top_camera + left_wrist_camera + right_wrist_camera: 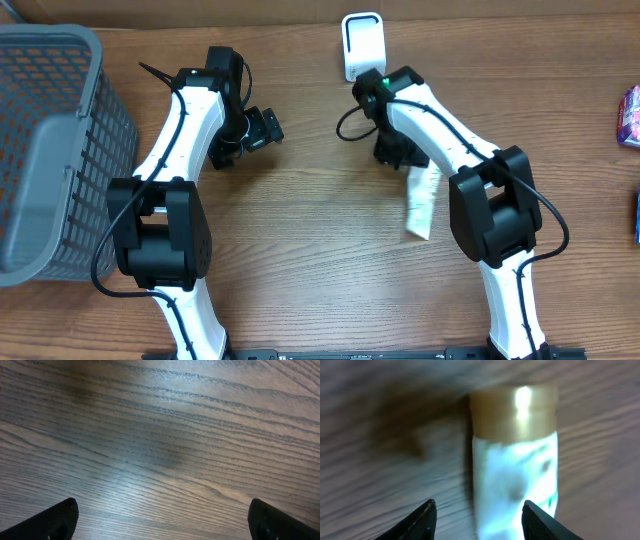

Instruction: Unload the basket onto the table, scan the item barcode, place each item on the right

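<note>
**Tube on the table beneath the right arm's parted fingers**

The tube (421,205) lies flat on the table (310,250) right of centre, partly under the right arm. It sits below the scanner (363,45), which stands at the table's far edge, and the two are well apart. From overhead the tube is a pale, narrow shape running nearly straight toward the near edge.

In the right wrist view the picture is blurred. The tube has a white body with faint greenish print and a gold cap (512,412), and the cap end points away from the camera. The right gripper (480,520) is over the tube, off to one side, with its fingers (422,520) part open. The finger on the left of that view stands clear of the tube, with bare wood between them. The other finger overlaps the tube's edge in the picture, and whether it touches cannot be told. Nothing is clamped; the grip reads as released.

The left gripper (162,522) hangs left of centre over bare wood, its fingers (52,520) at the far corners of the left wrist view, fully spread and holding nothing.

A grey basket (50,40) takes up the left edge of the table. A colourful packet (629,116) shows at the right edge, cut off by the frame.
</note>
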You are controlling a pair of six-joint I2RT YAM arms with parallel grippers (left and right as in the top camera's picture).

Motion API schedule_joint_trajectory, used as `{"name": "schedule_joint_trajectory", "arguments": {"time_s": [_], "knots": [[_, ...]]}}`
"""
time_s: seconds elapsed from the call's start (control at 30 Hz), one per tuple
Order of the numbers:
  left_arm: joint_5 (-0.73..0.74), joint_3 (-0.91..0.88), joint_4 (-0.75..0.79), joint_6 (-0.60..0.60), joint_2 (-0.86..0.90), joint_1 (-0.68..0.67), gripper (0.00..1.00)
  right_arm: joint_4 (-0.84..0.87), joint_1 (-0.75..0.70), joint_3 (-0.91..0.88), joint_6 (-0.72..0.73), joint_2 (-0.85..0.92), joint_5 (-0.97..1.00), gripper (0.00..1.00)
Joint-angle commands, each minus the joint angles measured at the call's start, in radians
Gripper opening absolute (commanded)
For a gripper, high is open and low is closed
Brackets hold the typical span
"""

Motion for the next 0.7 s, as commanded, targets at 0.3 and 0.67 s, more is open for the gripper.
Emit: {"name": "schedule_joint_trajectory", "arguments": {"time_s": [0.3,0.67], "knots": [[-0.010,0.006,0.000,0.008,0.005,-0.002,1.00,0.018,-0.018,0.090,-0.113,-0.017,-0.239,0.56],[-0.010,0.006,0.000,0.010,0.005,-0.002,1.00,-0.197,-0.180,0.151,-0.205,-0.048,-0.203,0.89]]}}
